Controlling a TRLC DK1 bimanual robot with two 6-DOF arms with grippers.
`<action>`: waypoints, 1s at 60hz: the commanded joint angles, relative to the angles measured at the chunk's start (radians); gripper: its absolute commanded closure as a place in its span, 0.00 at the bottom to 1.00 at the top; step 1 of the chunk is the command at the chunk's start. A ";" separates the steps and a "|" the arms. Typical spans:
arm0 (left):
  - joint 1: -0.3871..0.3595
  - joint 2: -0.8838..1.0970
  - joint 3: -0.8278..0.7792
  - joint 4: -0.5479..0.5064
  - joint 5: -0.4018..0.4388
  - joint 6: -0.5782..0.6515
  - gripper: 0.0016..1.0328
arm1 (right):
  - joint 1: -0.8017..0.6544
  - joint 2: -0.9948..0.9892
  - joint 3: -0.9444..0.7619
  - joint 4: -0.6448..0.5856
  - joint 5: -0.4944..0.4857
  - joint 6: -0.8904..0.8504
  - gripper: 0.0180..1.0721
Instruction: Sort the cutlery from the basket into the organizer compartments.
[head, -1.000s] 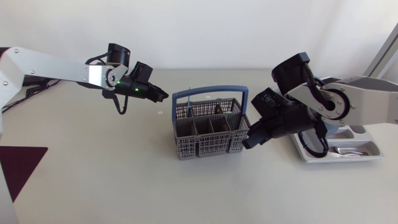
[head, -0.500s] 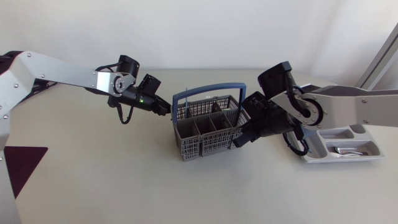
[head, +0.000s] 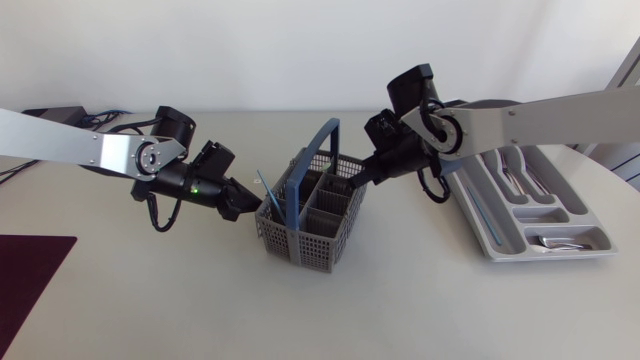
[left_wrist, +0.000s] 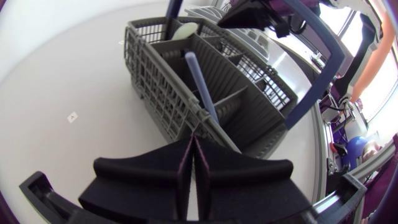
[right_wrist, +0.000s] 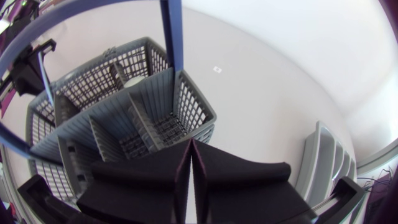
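The grey basket stands on the worktop. At its left corner the left gripper, fingers pressed together, has a blue-handled utensil just ahead of them, its head hidden inside. The right gripper, fingers also closed, meets the far rim. The organizer lies further right. The basket has slid left and turned

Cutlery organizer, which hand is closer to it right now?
Right. The right hand is at the basket's side facing the organizer; the left hand is at the basket's far side.
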 joint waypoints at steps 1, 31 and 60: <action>-0.032 -0.070 -0.067 -0.007 0.026 0.027 0.97 | 0.013 0.066 0.077 0.009 -0.029 0.041 0.94; -0.070 -0.293 -0.158 -0.101 0.002 0.041 0.97 | 0.027 0.001 0.080 -0.029 -0.089 0.052 0.94; -0.020 -0.155 -0.032 -0.107 0.003 0.055 0.97 | -0.001 -0.355 -0.216 -0.074 -0.100 0.025 0.94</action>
